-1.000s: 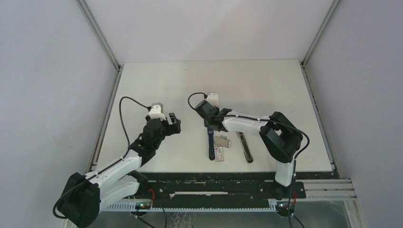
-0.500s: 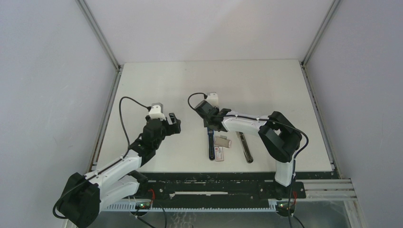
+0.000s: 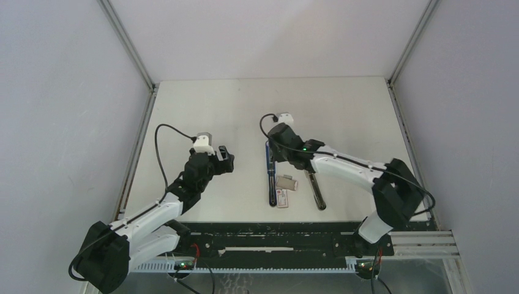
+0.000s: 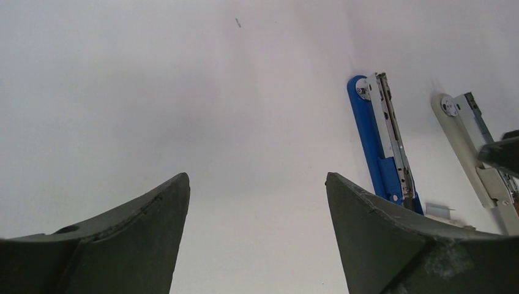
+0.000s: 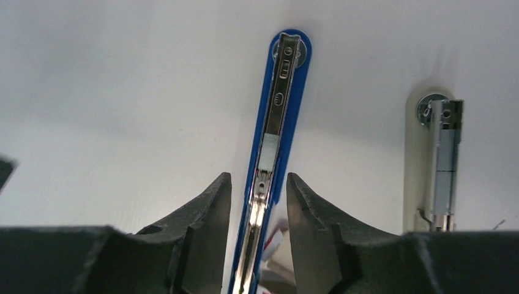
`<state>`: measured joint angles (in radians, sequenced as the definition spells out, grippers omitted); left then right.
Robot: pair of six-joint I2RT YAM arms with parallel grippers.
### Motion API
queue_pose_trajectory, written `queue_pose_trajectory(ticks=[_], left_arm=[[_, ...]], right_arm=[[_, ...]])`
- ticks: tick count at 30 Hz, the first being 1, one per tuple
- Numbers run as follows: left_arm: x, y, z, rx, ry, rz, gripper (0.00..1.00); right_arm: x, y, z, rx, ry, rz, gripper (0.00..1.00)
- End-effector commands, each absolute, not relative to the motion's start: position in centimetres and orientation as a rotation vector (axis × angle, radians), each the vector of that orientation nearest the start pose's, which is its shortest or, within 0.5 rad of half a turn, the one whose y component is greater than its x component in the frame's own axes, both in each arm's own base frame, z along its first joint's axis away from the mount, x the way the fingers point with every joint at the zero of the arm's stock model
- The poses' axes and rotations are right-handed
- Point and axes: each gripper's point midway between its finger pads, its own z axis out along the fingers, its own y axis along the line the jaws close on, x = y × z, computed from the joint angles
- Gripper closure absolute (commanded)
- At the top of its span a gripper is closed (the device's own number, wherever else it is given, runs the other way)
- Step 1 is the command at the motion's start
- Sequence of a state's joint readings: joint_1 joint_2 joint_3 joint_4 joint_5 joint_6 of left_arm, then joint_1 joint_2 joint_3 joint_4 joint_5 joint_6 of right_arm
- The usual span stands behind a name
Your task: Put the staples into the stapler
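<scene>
A blue stapler point(image 3: 270, 177) lies opened flat on the white table, its silver staple channel facing up. My right gripper point(image 3: 272, 158) hovers over its far half. In the right wrist view the fingers point(image 5: 211, 208) stand a little apart on either side of the blue stapler point(image 5: 278, 116), with a thin gap on each side. The red-and-white staple box point(image 3: 282, 198) and its grey tray point(image 3: 286, 182) lie just right of the stapler. My left gripper point(image 3: 226, 157) is open and empty, left of the stapler point(image 4: 380, 147).
A second, cream stapler point(image 3: 315, 190) lies opened flat to the right of the box; it also shows in the right wrist view point(image 5: 422, 165) and the left wrist view point(image 4: 463, 138). The table's near edge point(image 3: 275, 222) is close in front of the staplers.
My right arm has swung its elbow out to the right, and its gripper has risen over the blue stapler, uncovering its far end. The left arm has barely moved.
</scene>
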<state>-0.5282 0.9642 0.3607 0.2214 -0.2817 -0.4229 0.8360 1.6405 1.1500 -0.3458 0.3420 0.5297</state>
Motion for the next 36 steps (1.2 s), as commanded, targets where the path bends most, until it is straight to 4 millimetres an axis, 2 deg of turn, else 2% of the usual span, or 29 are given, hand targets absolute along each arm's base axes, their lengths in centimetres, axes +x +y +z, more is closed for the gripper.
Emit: queue_pose_trajectory(ticks=[1,4,8,19,32,36], left_arm=[[29.6,-14.7,11.8,-0.014,1.927,-0.409,0.15],[29.5,-15.1,11.8,0.011,1.925,-0.426,0.16],[29.5,-15.3,11.6,0.026,1.926,-0.430,0.17],[29.6,-15.7,11.2,0.041,1.944,-0.433,0.17],[29.6,-15.5,11.4,0.038,1.941,-0.425,0.17],[29.6,-15.6,11.6,0.046,1.936,-0.435,0.17]], right_arm=[[29.2,26.0,9.1,-0.342,2.397,0.353,0.60],[27.7,24.2,6.8,-0.416,2.449,0.341,0.59],[27.2,23.3,5.2,-0.462,2.481,0.326,0.61],[27.6,24.1,3.6,-0.503,2.500,0.354,0.72],[27.5,23.3,2.1,-0.520,2.532,0.287,0.82],[27.5,22.9,1.8,-0.514,2.539,0.252,0.88]])
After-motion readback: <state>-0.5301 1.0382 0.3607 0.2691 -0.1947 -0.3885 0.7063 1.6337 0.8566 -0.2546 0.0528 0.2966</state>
